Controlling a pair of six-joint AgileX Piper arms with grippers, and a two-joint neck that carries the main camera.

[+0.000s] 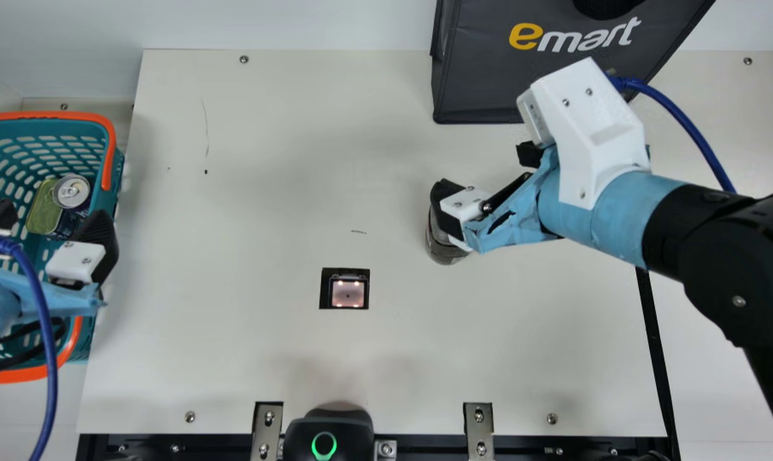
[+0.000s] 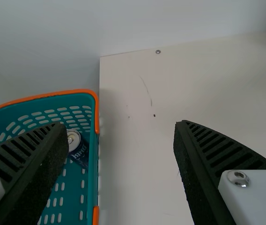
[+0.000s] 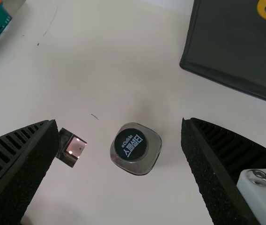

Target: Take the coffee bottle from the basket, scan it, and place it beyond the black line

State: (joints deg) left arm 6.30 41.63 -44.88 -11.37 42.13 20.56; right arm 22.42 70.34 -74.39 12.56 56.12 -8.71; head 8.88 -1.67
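One clear, square-shouldered coffee bottle with a round black cap (image 3: pixel 136 149) stands upright on the cream table (image 1: pixel 264 192), on the scanner-window side of the single black line (image 1: pixel 655 352), not beyond it. The right gripper (image 1: pixel 485 176) is above the bottle; its two black ribbed fingers are spread and released, and the right wrist view shows the cap in the gap between them. One square, lit scanner window in a black frame (image 1: pixel 348 291) is set in the table near the bottle.

Containers: two. One teal perforated plastic basket with orange trim (image 1: pixel 53 116) is at the table's left side. Two items can be distinguished in it: one dark blue can with a silver top (image 1: pixel 71 192) and, beside it, one green-topped item with rounded corners (image 1: pixel 42 208). The left gripper (image 1: pixel 50 218) is above the basket, its two fingers spread and released. One dark grey fabric bag (image 1: pixel 482 89) stands at the far side; its contents cannot be determined.

Near edge: one black device with a green lit ring (image 1: pixel 325 442), between two metal brackets (image 1: pixel 268 432).
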